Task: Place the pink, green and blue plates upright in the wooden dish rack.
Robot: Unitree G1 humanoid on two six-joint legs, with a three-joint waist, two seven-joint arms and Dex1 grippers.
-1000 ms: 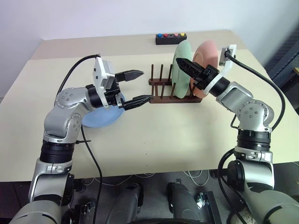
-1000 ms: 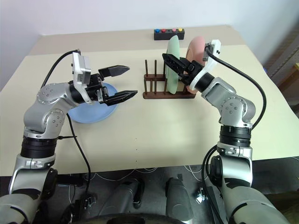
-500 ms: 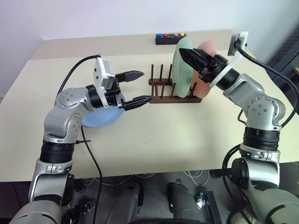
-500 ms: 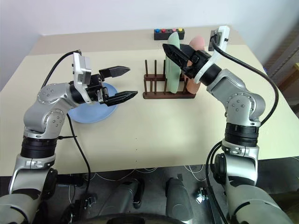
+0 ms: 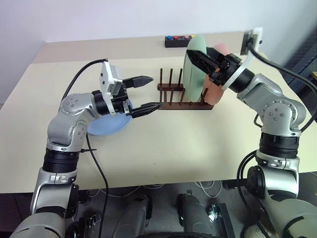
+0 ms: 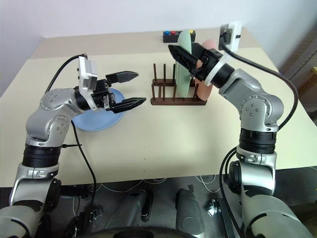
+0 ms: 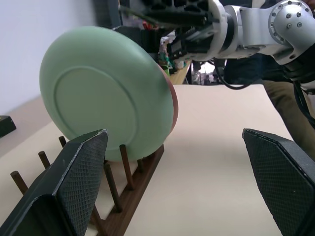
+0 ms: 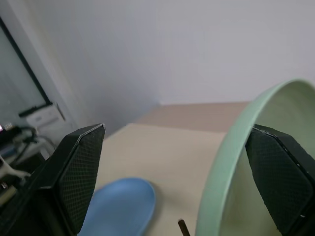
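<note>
From my head camera, the green plate (image 5: 193, 74) and pink plate (image 5: 218, 74) stand upright in the wooden dish rack (image 5: 181, 97) toward the table's (image 5: 163, 148) far edge, the blue plate (image 5: 107, 125) lies flat nearer its left edge, and my right gripper (image 5: 203, 65) hangs spread wide and empty over the green plate's rim. My left wrist camera shows my left gripper (image 7: 182, 182) wide open and empty, facing the rack. My right wrist camera shows the green rim between my parted fingers (image 8: 74, 172).

Free rack slots (image 5: 166, 87) beside green plate (image 5: 193, 74)

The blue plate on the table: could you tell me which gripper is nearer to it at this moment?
Left. The left gripper hovers open just beside the blue plate; the right gripper is over at the wooden dish rack.
</note>
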